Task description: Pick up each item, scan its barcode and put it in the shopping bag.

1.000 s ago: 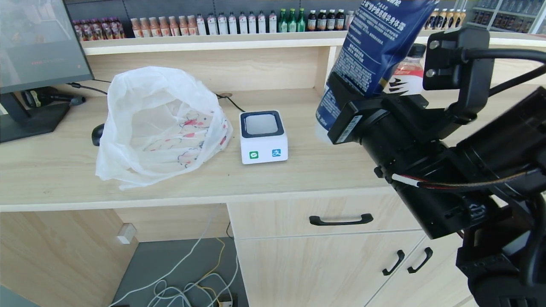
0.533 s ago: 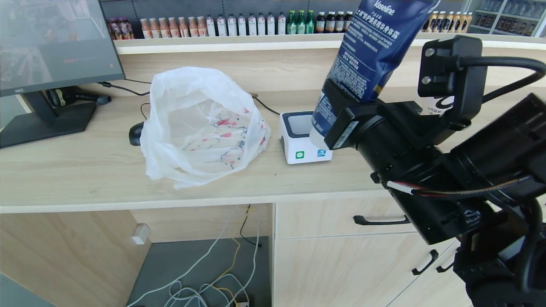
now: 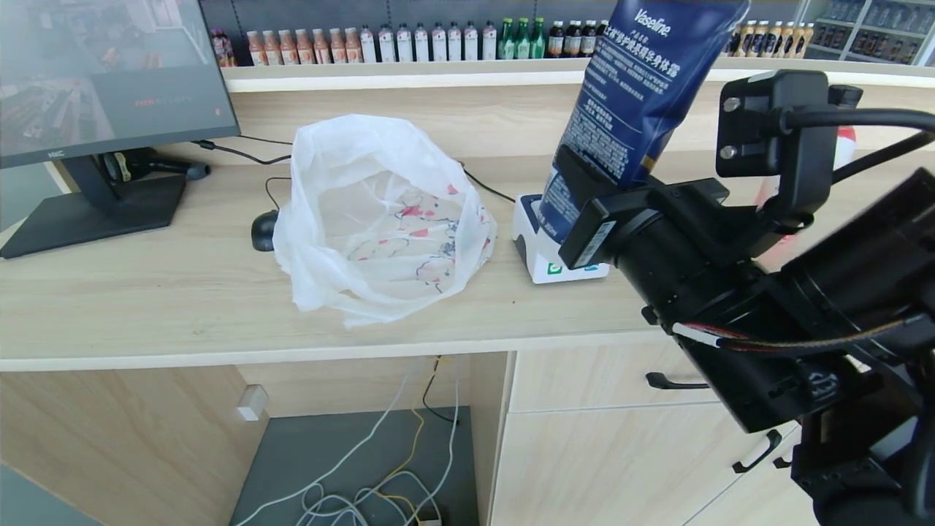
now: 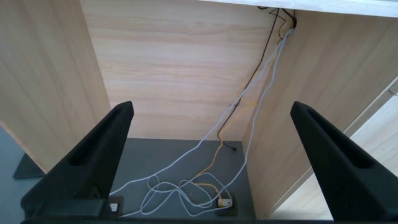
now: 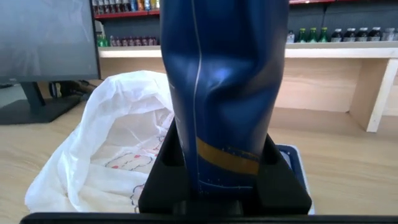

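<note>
Right gripper [image 5: 221, 180] clamped on tube [image 3: 635, 88], over scanner [image 3: 537, 259] beside bag [image 3: 380, 219]. Left gripper [image 4: 211, 155] apart, below table [image 3: 146, 285].

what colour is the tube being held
Dark blue tube with a gold band; clearest in the right wrist view.

Left gripper [image 4: 211, 107], jaws wide apart; loose cables [image 4: 186, 185] on dark floor [image 4: 161, 157].
</note>
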### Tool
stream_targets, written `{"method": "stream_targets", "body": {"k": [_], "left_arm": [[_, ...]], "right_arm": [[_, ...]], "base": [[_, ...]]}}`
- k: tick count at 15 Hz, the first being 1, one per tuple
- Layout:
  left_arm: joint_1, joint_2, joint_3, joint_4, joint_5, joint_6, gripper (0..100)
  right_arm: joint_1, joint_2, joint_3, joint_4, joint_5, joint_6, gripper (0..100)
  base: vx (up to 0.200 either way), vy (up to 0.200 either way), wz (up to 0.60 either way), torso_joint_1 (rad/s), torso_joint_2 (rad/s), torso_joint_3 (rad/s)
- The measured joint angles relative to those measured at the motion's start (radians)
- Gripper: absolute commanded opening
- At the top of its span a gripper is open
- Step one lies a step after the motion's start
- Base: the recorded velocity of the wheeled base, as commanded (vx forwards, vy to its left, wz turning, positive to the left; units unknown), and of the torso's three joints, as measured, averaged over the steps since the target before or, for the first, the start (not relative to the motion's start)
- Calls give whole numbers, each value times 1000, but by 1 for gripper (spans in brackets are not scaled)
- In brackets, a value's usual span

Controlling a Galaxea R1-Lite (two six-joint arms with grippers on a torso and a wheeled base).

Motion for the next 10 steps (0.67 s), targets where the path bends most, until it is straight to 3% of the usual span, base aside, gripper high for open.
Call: {"method": "stream_targets", "body": {"k": [10], "left_arm": [[0,0,0,0,-1,0,100]], "right_arm": [[-24,34,-14,-9,9,-209,0]], "base": [[0,0,0,0,0,0]]}}
